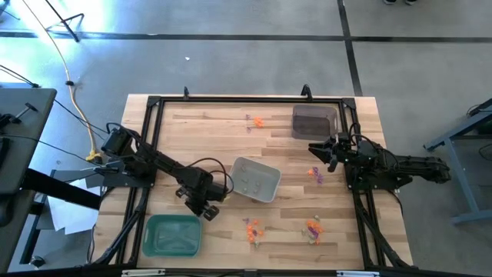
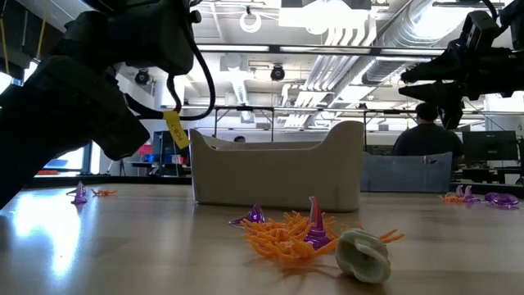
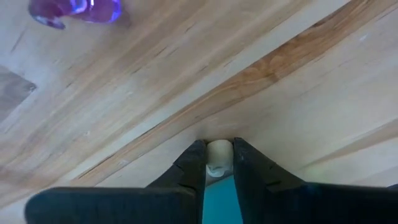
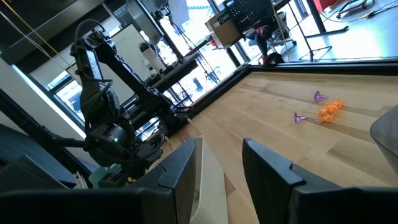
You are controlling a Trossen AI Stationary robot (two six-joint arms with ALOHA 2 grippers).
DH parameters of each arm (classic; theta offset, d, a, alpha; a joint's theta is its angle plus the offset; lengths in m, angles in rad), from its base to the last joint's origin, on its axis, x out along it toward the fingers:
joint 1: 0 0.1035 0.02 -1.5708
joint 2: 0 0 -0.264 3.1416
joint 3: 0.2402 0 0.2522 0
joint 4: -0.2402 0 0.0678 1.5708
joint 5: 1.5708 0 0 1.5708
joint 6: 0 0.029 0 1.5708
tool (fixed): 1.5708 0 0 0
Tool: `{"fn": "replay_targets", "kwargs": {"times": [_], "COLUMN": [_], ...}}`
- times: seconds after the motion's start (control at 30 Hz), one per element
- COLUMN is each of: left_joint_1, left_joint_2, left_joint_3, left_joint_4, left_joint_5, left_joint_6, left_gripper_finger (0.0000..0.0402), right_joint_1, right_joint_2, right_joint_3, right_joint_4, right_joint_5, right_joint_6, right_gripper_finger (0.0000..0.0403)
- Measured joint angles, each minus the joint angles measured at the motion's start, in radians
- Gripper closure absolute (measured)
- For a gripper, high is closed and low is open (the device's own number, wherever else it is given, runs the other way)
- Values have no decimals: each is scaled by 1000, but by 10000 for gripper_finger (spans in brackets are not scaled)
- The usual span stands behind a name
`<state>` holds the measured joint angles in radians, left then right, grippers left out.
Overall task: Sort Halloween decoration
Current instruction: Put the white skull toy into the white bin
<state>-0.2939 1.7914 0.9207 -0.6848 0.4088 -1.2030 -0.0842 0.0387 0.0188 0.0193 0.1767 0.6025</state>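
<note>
Halloween decoration pieces lie scattered around the grey tray [image 1: 256,179] on the desk [image 1: 215,131]. Just beside that tray, toward the green tray [image 1: 172,235], the left gripper [image 3: 218,163] is pinched shut on a small pale trinket [image 3: 217,154]. Beyond the grey tray, near the dark tray [image 1: 314,122], the right gripper [image 4: 219,163] hangs with its fingers parted, holding nothing.

The left gripper [image 1: 201,208] hangs low just beside the green tray [image 1: 172,235], its fingers [image 3: 193,163] pinched on a small pale trinket [image 3: 217,157]. The right gripper [image 1: 317,151] waits across the table from that tray, fingers [image 4: 180,171] parted.
</note>
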Motion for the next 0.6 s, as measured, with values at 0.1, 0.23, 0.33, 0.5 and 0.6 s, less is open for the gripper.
{"fn": "replay_targets", "kwargs": {"times": [0.1,0.23,0.33,0.5,0.6], "left_joint_1": [5,15,28,50,58], "left_joint_2": [0,0,1,0,-5], "left_joint_3": [0,0,1,1,0], "left_joint_4": [-1,-6,-16,-23,-23], "left_joint_5": [1,3,10,10,8], "left_joint_6": [1,9,33,55,56], "left_gripper_finger": [356,358,358,358,359], "right_joint_1": [0,0,0,0,0], "right_joint_2": [0,0,0,0,0], "right_joint_3": [0,0,0,0,0], "right_joint_4": [0,0,0,0,0], "right_joint_5": [0,0,0,0,0], "right_joint_6": [0,0,0,0,0], "right_gripper_finger": [277,277,277,277,277]}}
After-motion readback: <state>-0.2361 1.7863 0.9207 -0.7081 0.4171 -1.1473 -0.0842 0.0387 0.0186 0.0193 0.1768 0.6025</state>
